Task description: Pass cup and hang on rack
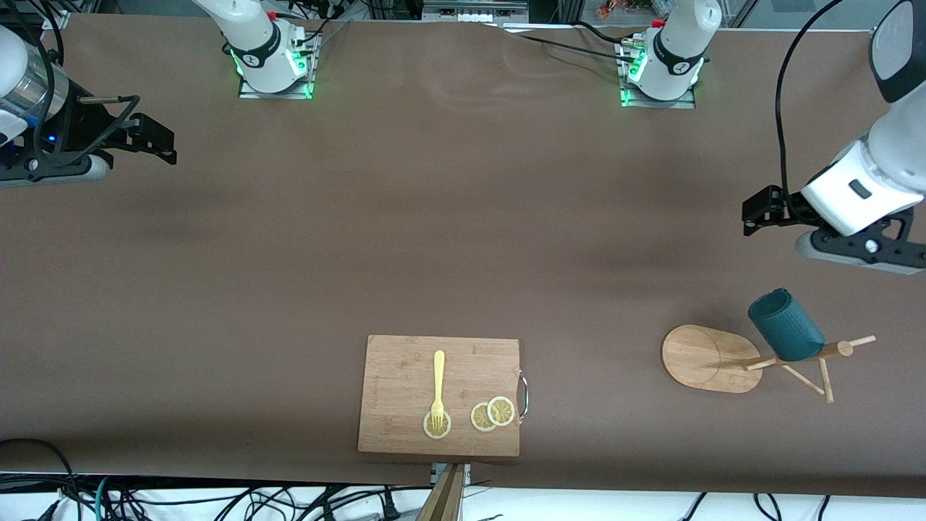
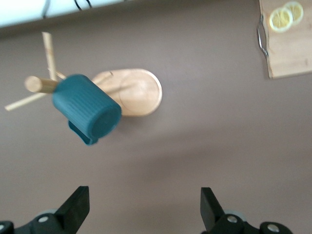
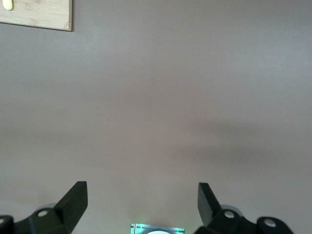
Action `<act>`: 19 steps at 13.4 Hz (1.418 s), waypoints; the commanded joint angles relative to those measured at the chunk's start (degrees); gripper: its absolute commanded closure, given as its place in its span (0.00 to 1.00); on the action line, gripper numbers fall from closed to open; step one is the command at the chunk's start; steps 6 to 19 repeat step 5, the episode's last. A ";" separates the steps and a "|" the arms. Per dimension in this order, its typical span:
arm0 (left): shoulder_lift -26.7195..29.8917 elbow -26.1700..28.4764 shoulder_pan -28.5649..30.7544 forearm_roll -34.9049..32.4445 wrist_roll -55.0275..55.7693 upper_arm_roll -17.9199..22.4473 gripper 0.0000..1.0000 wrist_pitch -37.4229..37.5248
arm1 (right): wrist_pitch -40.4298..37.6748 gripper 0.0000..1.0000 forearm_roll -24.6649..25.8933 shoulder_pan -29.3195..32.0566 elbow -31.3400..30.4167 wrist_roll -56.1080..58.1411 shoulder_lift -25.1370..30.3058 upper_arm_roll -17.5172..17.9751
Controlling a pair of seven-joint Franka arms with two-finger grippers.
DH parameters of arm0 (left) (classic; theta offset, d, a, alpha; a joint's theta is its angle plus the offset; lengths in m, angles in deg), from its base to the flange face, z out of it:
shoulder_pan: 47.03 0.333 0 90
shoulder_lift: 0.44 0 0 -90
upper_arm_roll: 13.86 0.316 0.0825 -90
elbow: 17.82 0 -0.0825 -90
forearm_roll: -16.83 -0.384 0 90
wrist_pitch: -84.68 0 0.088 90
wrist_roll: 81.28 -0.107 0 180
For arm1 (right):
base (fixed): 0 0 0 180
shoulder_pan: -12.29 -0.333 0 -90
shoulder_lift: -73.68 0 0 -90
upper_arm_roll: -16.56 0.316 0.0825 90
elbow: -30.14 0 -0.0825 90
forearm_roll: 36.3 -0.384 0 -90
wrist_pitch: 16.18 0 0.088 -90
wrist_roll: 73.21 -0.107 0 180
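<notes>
The dark teal cup [image 1: 785, 325] hangs tilted on a peg of the bamboo rack [image 1: 705, 358], near the left arm's end of the table. No gripper touches it. My left gripper [image 1: 756, 212] hovers open and empty over bare table, apart from the rack. In the left wrist view the cup [image 2: 87, 109] shows its ribbed wall and flat bottom against the rack [image 2: 141, 92], well clear of the left gripper [image 2: 145, 204]. My right gripper [image 1: 160, 139] waits open over the right arm's end of the table. The right wrist view shows tabletop and part of a lit metal arm base between the right gripper [image 3: 142, 202] fingers.
A wooden cutting board [image 1: 405, 405] lies near the front camera at mid-table. It carries a yellow fork [image 1: 438, 383] and lemon slices [image 1: 492, 414]. The board's corner [image 3: 44, 14] shows in the right wrist view, and its handle end [image 2: 290, 48] in the left wrist view.
</notes>
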 commanded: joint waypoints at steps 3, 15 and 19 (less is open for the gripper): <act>10.32 14.42 -0.36 2.82 -0.26 2.37 0.00 -5.00 | -0.98 0.00 0.56 0.17 1.06 0.77 -0.20 0.32; 10.15 14.51 -0.27 5.14 -0.35 3.78 0.00 -5.00 | -0.98 0.00 0.56 0.17 1.06 0.77 -0.20 0.32; 10.15 14.51 -0.27 5.14 -0.35 3.78 0.00 -5.00 | -0.98 0.00 0.56 0.17 1.06 0.77 -0.20 0.32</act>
